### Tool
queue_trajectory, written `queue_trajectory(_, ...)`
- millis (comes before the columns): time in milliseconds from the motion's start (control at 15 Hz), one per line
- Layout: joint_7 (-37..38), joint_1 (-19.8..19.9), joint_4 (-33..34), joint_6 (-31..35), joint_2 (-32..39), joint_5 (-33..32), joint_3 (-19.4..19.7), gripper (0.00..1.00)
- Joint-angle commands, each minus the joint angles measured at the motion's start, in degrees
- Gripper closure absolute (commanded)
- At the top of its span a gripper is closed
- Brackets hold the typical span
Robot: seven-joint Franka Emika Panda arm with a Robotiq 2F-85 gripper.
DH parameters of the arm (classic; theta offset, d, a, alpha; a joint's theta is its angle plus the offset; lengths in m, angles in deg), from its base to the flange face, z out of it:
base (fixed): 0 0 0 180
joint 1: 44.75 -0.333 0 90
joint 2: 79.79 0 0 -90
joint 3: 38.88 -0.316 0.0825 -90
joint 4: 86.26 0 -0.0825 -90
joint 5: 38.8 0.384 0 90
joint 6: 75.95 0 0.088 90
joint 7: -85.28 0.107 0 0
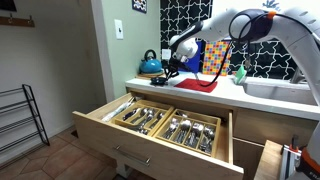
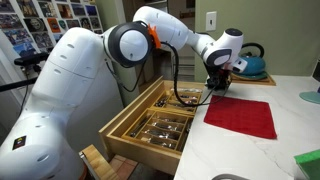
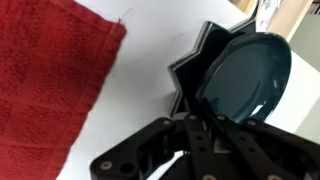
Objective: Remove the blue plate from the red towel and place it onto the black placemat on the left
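White counter (image 3: 150, 50) fills the wrist view, with the red towel (image 3: 50, 90) at the left of the frame and the black placemat (image 3: 185, 78) showing a jagged edge right of centre. The blue plate (image 3: 245, 78) is over that mat, clear of the towel; whether it rests on it I cannot tell. My gripper (image 3: 200, 122) has its jaws drawn narrow onto the plate's near rim, at lower centre. I judge the plate light, stiff, glossy, so slippery, and perhaps breakable. The thin rim is the only real hold, so it needs a firm, level pinch.
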Motion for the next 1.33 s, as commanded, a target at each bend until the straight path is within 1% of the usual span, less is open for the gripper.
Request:
queue_trajectory(0, 0.7, 0.3, 1.5, 0.5, 1.0, -1.0, -0.6, 0.98)
queue_trajectory(400, 0.4, 0.3, 1.6, 0.7, 1.4, -1.2, -0.9, 0.98)
queue_trajectory(533, 0.5, 0.2, 1.6, 0.9, 1.4, -1.4, -0.8, 0.93)
queue_trajectory(600, 0.6, 0.1, 1.6, 1.0, 1.5, -1.5, -0.7, 0.85)
queue_trajectory(667, 0.7, 0.1, 1.6, 1.1, 1.5, -1.7, -0.6, 0.66)
queue_trajectory(800, 0.7, 0.2, 1.6, 1.2, 1.4, -1.8, -0.6, 0.54)
queue_trajectory(867, 0.8, 0.1, 1.5, 1.5, 1.4, -1.9, -0.5, 0.53)
queue_trajectory(933, 0.6, 0.2, 1.4, 1.6, 1.2, -1.9, -0.5, 0.38)
queue_trajectory(1133, 0.0, 0.6, 1.2, 2.1, 0.6, -1.5, -0.9, 0.14)
queue_trajectory(1267, 0.0, 0.6, 0.8, 2.0, -0.3, -2.1, -0.5, 0.0)
